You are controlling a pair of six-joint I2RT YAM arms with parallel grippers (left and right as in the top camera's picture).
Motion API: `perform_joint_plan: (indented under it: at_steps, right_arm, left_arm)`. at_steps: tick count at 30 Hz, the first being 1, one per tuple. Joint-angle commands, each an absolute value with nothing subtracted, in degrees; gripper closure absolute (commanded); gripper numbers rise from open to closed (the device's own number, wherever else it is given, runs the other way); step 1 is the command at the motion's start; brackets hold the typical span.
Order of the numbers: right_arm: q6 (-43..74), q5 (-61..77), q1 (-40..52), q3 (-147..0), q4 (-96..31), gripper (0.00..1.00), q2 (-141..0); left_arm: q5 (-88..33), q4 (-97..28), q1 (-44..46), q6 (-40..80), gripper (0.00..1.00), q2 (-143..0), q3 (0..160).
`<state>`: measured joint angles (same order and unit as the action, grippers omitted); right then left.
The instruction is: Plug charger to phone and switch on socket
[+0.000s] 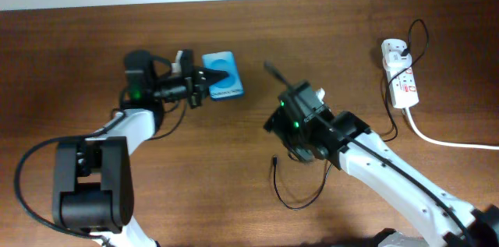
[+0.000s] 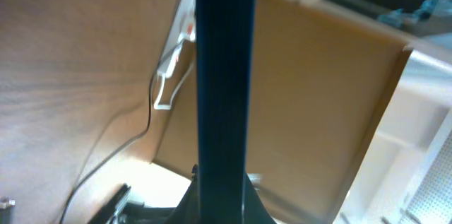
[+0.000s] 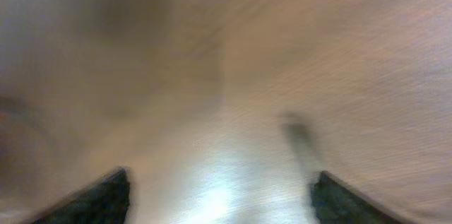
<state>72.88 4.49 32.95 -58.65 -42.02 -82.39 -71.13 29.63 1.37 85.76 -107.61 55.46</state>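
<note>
While the left claw (image 1: 204,86) pinches it, slim blue-screened phone (image 1: 224,76) with light blue edges, right claw (image 1: 274,72) spread

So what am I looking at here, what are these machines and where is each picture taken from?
Two robot arms work at a wooden table. One picture looks down from above; the other two come from cameras on the arms' wrists. The left gripper has its jaws shut on the edge of the phone; up close it is the dark bar in the left wrist view. The right gripper is open over bare wood, holding nothing. The charger lies loose near it. The socket sits at the far right.
</note>
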Motion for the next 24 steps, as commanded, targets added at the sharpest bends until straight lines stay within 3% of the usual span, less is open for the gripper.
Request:
perform_joint_plan:
  at_steps: [1, 8, 24]
  right_arm:
    - [65.4, 1.0, 32.2, -58.2, -48.9, 0.01, -83.1]
    - [65.1, 1.0, 32.2, -58.2, -55.4, 0.02, -83.1]
    - [65.1, 1.0, 32.2, -58.2, -55.1, 0.02, -83.1]
  left_arm:
    - [-74.7, 29.0, -0.3, 83.4, 1.00, -106.0, 56.9]
    - [-77.0, 29.0, -0.3, 83.4, 1.00, -106.0, 56.9]
    - [-77.2, 29.0, -0.3, 83.4, 1.00, -106.0, 56.9]
